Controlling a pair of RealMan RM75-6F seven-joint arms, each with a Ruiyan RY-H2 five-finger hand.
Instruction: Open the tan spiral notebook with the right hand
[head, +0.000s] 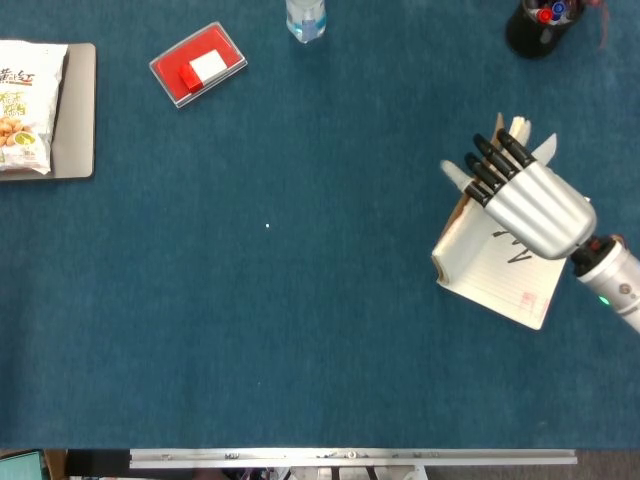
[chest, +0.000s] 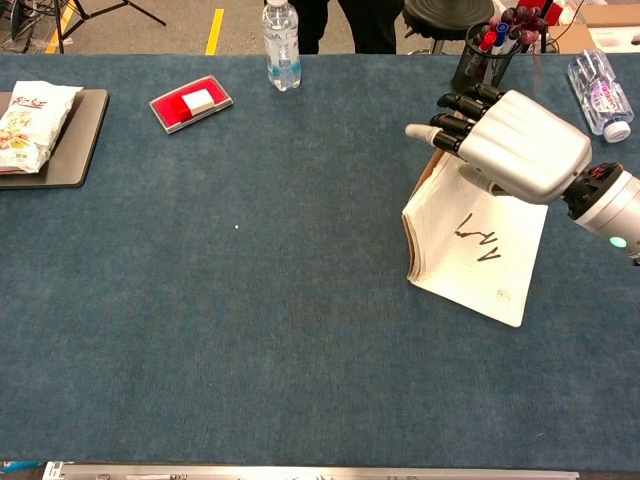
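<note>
From the head view, your right hand (head: 527, 203) at the table's right has the tan notebook (head: 500, 275) cover stood near upright, fingers pressing it; whether they grasp it, you cannot tell. From the chest view, the cover (chest: 422, 215) is thin card, the exposed page (chest: 480, 265) white with dark scribble; folding it flat leftward remains.

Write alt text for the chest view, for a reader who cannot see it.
The robot's right hand lifts the tan cover of a notebook on a blue table, exposing a lined page with dark scribbles. Along the far edge sit a snack bag, a red box, a water bottle and a pen cup.
</note>
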